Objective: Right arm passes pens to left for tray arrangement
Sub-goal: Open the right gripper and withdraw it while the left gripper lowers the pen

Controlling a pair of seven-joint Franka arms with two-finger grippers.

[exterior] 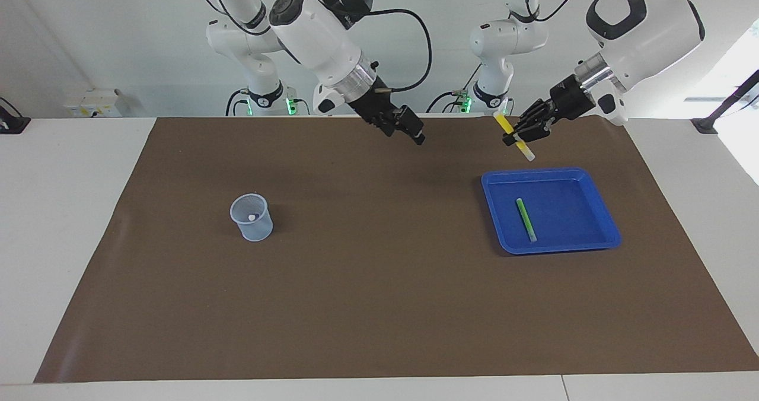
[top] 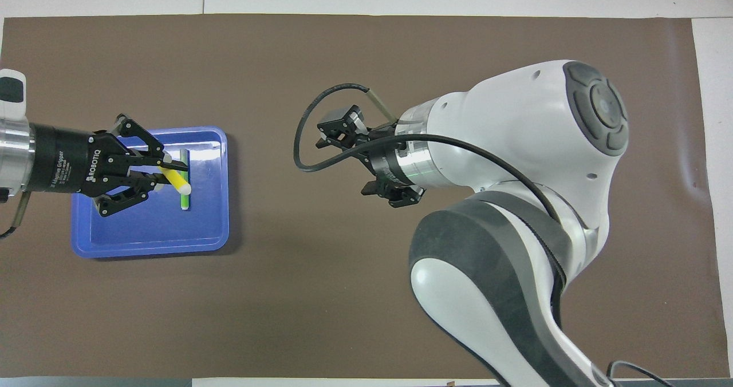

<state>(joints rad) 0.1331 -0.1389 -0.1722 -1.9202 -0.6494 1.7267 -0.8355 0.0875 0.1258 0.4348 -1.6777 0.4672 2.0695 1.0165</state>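
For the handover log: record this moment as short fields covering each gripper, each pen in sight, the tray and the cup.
left gripper: shut on the yellow pen, up in the air over the tray
yellow pen: tilted, pale end lowest
right gripper: open, holds nothing, over the brown mat
green pen: lying flat in the tray
tray: on the mat toward the left arm's end
cup: upright on the mat toward the right arm's end, something small and pale inside
purple pen: not identifiable
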